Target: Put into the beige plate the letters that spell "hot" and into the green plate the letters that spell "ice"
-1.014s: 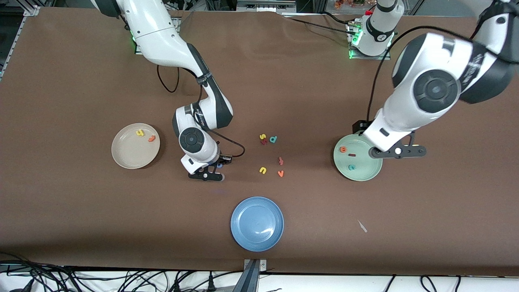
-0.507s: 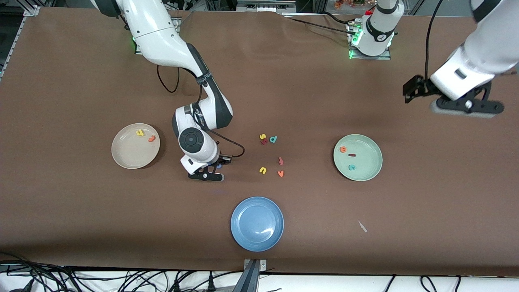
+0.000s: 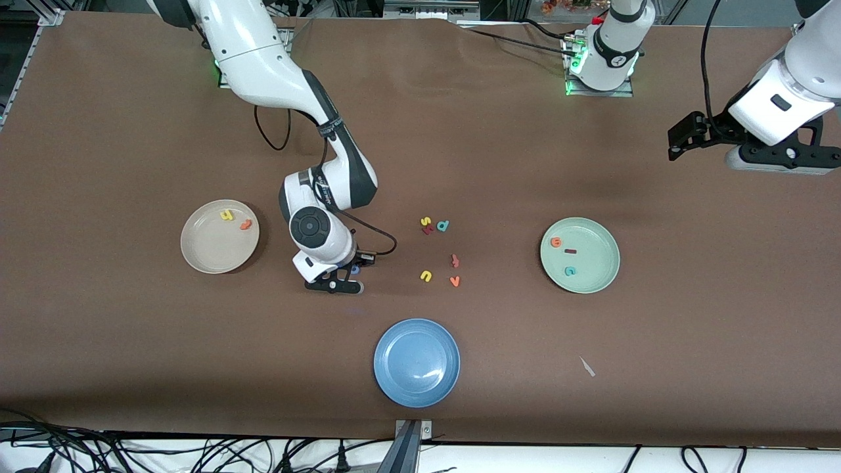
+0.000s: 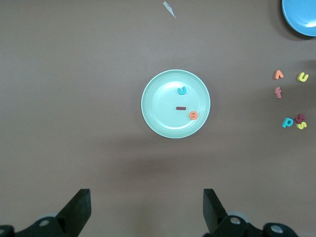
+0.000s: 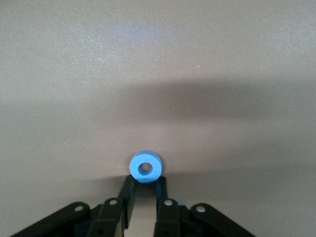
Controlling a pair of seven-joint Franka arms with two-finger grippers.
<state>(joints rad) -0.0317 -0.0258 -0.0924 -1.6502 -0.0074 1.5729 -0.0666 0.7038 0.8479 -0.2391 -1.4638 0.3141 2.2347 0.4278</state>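
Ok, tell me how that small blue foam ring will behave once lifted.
The small blue foam ring probably weighs almost nothing. Pinched at its edge by the right gripper, it may squash slightly or pivot. Dropped on edge, it could roll.

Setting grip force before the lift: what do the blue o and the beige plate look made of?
The blue o, pinched in the right end effector: likely foam, with a matte, thick, soft-edged ring. The beige plate: smooth with a slight sheen and a moulded rim, plastic or glazed ceramic; I cannot tell which.
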